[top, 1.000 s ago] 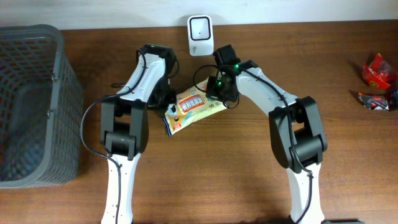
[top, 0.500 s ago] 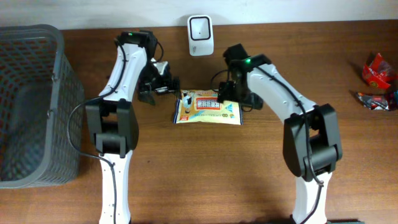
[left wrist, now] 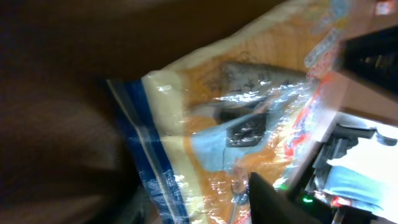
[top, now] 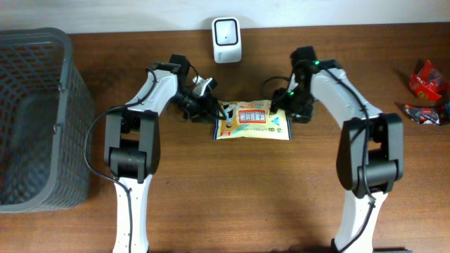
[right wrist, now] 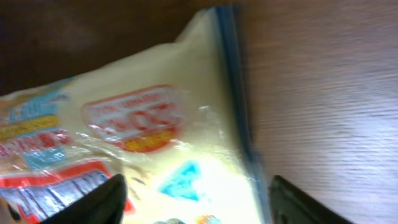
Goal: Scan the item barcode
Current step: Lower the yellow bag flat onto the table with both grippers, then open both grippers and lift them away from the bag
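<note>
Lying flat on table (top: 246, 190): snack packet (top: 253, 121), well apart from gray basket (top: 79, 119).

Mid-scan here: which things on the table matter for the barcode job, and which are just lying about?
In the job:
- snack packet, flat on the table
- scanner, at the far table edge
- left gripper and right gripper, at the packet's ends

Lying about:
- grey basket, far left
- red wrappers, far right
</note>
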Motion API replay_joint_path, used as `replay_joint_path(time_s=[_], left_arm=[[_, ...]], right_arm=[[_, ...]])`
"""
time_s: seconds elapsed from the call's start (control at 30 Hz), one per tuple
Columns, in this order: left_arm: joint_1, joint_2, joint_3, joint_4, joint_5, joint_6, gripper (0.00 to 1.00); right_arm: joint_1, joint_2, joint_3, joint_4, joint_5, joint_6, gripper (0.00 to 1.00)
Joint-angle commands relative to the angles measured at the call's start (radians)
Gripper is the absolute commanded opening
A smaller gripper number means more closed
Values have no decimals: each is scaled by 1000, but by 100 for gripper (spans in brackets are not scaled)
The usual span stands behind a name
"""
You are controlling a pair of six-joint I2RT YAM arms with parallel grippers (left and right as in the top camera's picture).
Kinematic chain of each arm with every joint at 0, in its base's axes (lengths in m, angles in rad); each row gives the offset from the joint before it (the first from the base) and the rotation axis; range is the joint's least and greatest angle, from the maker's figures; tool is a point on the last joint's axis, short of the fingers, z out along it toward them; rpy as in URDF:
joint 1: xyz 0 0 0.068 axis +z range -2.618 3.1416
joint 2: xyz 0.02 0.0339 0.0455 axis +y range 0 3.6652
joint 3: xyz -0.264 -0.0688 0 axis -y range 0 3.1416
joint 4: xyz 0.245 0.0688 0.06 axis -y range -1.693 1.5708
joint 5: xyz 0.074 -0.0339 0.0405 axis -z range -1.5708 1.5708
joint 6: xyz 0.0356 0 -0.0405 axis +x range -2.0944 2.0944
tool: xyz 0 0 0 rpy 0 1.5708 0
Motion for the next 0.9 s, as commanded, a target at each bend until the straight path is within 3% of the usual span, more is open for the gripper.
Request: replay_joint_path(time_s=[0.0, 0.03, 0.07, 0.13, 0.17, 0.4, 0.43, 0.5, 0.53, 0.57, 0.6, 0.63, 0.7, 0.73, 0.8, 0.87], left_arm=[[-16, 53, -26, 4, -92, -16, 21], [-16, 53, -26, 4, -92, -16, 30], [-17, 53, -26, 6, -92, -16, 49], [-19, 53, -26, 17, -92, -15, 71], [-24, 53, -26, 35, -92, -15, 96], [-67, 58, -26, 64, -156, -15, 99], [-68, 58, -26, 64, -156, -15, 86], [-61, 58, -26, 63, -156, -15, 45], [-55, 58, -26, 60, -159, -15, 37], [-49, 57, -25, 55, -173, -16, 22], [-44, 58, -23, 42, -202, -16, 0], [-42, 57, -13, 17, -237, -16, 0], [-38, 57, 52, -74, -346, -16, 0], [-36, 57, 115, -137, -419, -21, 0], [-31, 57, 271, -271, -583, -75, 0], [-25, 57, 474, -417, -786, -148, 0]], right_arm=[[55, 19, -37, 49, -36, -6, 70], [68, 19, -37, 57, -36, -5, 69], [80, 19, -37, 62, -36, 8, 69], [94, 19, -38, 69, -35, 24, 68], [101, 19, -38, 73, -36, 24, 68], [105, 19, -38, 73, -35, 24, 68], [105, 19, -38, 73, -34, 24, 68], [105, 19, -38, 73, -32, 23, 68], [105, 19, -38, 73, -32, 23, 68], [105, 19, -38, 73, -32, 23, 68], [105, 19, -38, 72, -33, 18, 67], [105, 18, -38, 68, -32, 16, 61], [92, -2, -16, 59, -32, 11, 62], [80, -17, 10, 30, -32, 8, 68], [48, -55, 80, -43, -28, -34, 98], [18, -82, 116, -83, 21, -36, 98]])
